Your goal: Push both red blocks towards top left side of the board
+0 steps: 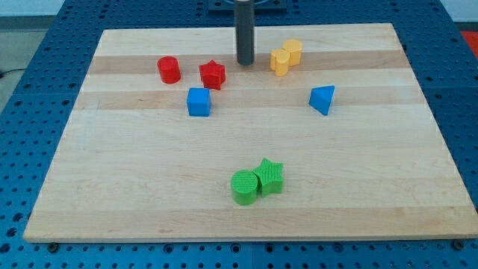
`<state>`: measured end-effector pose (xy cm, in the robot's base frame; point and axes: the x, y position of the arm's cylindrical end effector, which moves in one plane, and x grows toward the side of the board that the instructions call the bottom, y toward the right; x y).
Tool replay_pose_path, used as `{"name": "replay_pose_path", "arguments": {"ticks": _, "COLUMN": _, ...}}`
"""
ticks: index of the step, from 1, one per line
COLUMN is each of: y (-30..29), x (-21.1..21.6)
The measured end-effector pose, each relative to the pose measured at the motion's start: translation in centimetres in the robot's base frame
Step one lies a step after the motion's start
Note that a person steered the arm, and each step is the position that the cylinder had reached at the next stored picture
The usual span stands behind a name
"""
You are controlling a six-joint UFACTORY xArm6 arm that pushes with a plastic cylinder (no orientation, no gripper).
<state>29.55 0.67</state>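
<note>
A red cylinder block (169, 69) and a red star block (213, 74) sit side by side in the upper left part of the wooden board (149, 179). My tip (245, 63) rests on the board just to the right of the red star, a small gap between them, and left of the yellow blocks.
Two yellow blocks (286, 57) touch each other right of my tip. A blue cube (199, 101) lies just below the red star. A blue triangular block (322, 99) sits at the right. A green cylinder (243, 187) and green star (269, 177) touch near the bottom middle.
</note>
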Motion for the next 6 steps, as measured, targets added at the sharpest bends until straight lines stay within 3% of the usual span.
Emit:
{"name": "replay_pose_path", "arguments": {"ticks": 1, "y": 0.7, "x": 1.8}}
{"name": "replay_pose_path", "arguments": {"ticks": 3, "y": -6.7, "x": 4.7}}
{"name": "replay_pose_path", "arguments": {"ticks": 5, "y": -19.3, "x": 1.7}}
{"name": "replay_pose_path", "arguments": {"ticks": 6, "y": -21.9, "x": 1.0}}
